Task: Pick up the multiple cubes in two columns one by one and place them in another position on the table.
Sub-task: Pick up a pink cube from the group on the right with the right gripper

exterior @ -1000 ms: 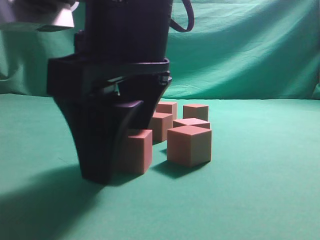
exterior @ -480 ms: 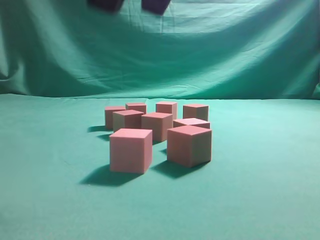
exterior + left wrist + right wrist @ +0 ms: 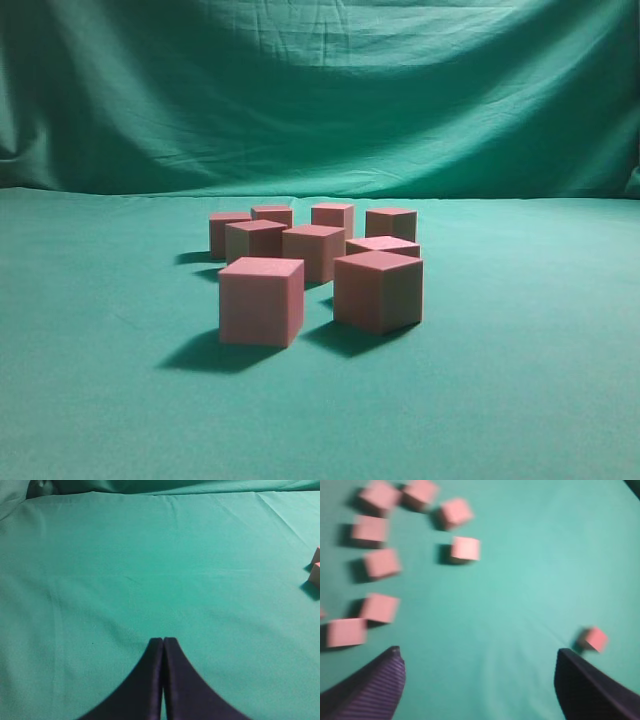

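Nine cubes (image 3: 261, 300) clustered on creased green table (image 3: 520, 400) — draped green backdrop (image 3: 400, 100) behind

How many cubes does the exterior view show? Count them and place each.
9 cubes: front left, front right; three mid-cluster; four at the back. Others may hide behind; the right wrist view shows one lying apart.

cubes (image 3: 380, 562) motion-blurred in the right wrist view
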You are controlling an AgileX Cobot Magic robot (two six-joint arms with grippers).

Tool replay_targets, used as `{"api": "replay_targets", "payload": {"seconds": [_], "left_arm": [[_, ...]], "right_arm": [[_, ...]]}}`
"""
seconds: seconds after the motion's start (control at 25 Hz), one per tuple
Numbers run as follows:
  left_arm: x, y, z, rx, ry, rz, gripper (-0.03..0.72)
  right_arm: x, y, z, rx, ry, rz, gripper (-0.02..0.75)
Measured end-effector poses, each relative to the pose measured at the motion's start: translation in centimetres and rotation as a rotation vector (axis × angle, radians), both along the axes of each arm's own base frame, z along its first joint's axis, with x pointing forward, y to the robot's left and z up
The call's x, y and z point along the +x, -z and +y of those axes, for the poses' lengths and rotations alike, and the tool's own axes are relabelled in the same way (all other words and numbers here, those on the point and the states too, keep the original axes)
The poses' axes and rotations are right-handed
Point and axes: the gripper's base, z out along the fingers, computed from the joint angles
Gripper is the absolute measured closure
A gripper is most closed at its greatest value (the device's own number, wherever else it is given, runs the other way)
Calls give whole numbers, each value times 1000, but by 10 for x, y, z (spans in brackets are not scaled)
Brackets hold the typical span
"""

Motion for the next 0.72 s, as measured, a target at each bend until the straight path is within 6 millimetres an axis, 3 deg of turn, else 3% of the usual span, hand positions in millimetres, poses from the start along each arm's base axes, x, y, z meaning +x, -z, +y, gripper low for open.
{"api": "replay_targets", "payload": {"seconds": [0.2, 0.4, 0.52, 0.72], "left_arm": [[0, 0, 0, 0, 0, 0, 688], [0, 0, 0, 0, 0, 0, 688], [0, 0, 0, 0, 0, 0, 688], [0, 0, 0, 0, 0, 0, 688]], "right_arm": [[40, 0, -58, 21, 309, 8, 162], [72, 9, -109, 162, 564, 57, 162], [93, 25, -135, 224, 679, 106, 162], [128, 67, -162, 313, 746, 242, 162]]}}
